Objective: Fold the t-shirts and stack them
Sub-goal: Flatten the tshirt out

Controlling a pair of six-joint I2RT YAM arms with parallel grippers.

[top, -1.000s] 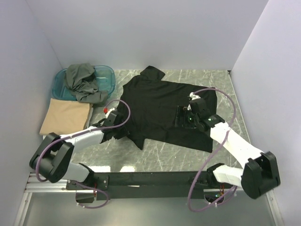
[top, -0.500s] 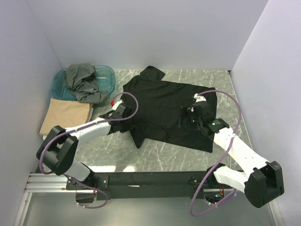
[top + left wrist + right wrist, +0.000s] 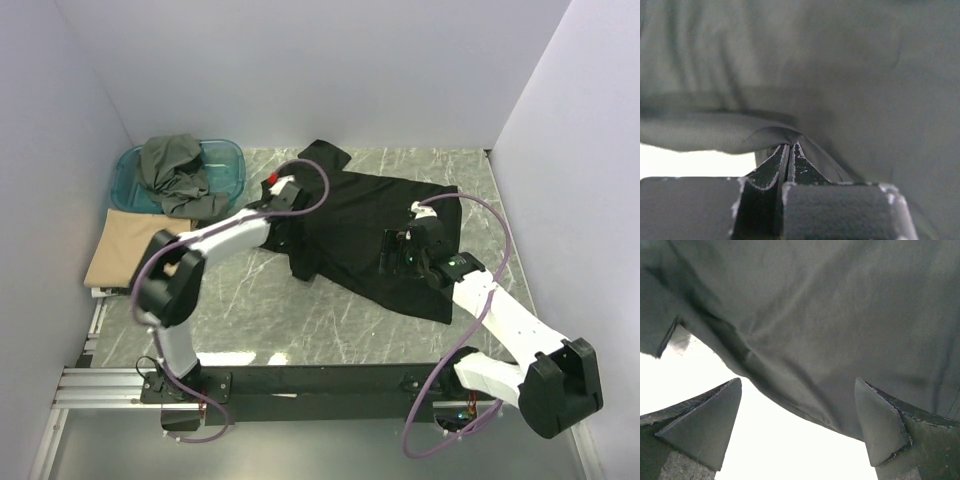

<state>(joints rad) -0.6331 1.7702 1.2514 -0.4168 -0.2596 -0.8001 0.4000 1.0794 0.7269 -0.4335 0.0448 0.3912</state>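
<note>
The black t-shirt (image 3: 370, 220) lies spread over the middle and right of the marble table, its left side drawn in and bunched. My left gripper (image 3: 297, 222) reaches over that left side. In the left wrist view it (image 3: 790, 147) is shut on a pinched fold of the black t-shirt (image 3: 850, 75). My right gripper (image 3: 396, 250) hovers over the shirt's right half, open. In the right wrist view it (image 3: 797, 385) has wide-apart fingers (image 3: 705, 425) with the black t-shirt's (image 3: 830, 315) edge sagging between them. The tan-beige t-shirt (image 3: 140, 245) lies folded at left. The grey-olive t-shirt (image 3: 175, 175) is crumpled in the tub.
A translucent teal tub (image 3: 228, 165) stands at the back left, beside the white wall. The folded tan shirt sits just in front of it. Bare marble table (image 3: 300, 320) runs along the front, between the shirt and the arm bases.
My left gripper closed on the black shirt's left edge and carried it up and to the right, pulling that side inward. The right gripper stayed open and barely moved.
</note>
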